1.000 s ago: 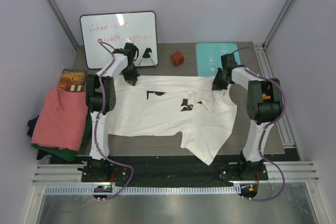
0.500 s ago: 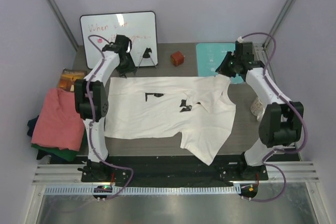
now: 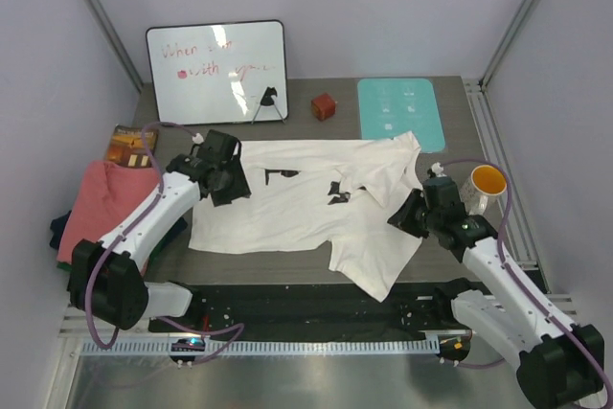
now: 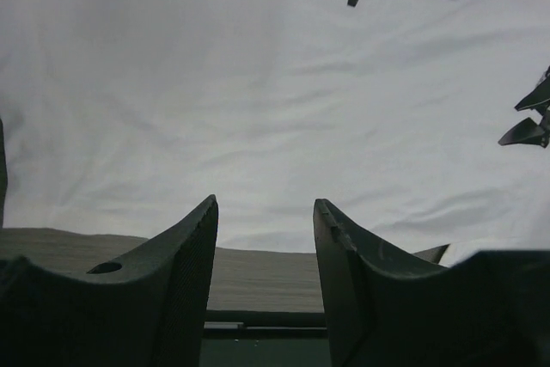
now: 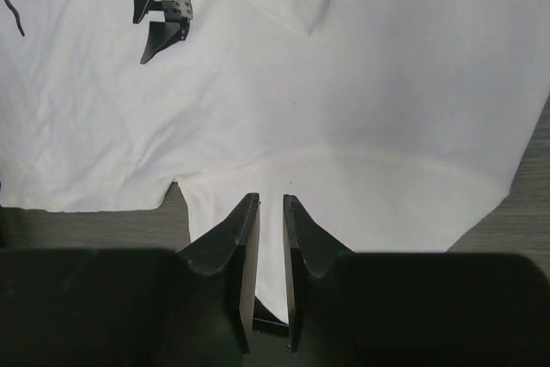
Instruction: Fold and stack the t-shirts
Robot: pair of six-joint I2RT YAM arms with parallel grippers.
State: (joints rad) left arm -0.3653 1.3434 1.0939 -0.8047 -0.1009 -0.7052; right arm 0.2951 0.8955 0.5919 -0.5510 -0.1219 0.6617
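Note:
The large white t-shirt [image 3: 306, 208] lies across the table with its far side folded over towards the near side, with black print near its collar and one sleeve hanging over the near edge. My left gripper [image 3: 233, 182] is open and empty, low over the shirt's left edge. In the left wrist view the gripper [image 4: 265, 204] has white cloth [image 4: 258, 83] ahead. My right gripper [image 3: 404, 217] hovers over the shirt's right side. Its jaws stand a narrow gap apart and hold nothing in the right wrist view [image 5: 271, 199], above the cloth [image 5: 387, 126]. The salmon-pink shirt [image 3: 101, 213] tops a pile at the left, with dark cloth [image 3: 59, 232] under it.
A whiteboard [image 3: 215, 69] stands at the back left. A red-brown cube [image 3: 324, 105] and the teal mat [image 3: 397, 112] are at the back. A mug with an orange inside [image 3: 484, 187] stands by the right arm. A brown packet [image 3: 129, 146] lies behind the pile.
Both grippers have come back from the shirt's far edge towards the near side and hold no cloth now. The shirt's far right corner now lies on the mat's edge.

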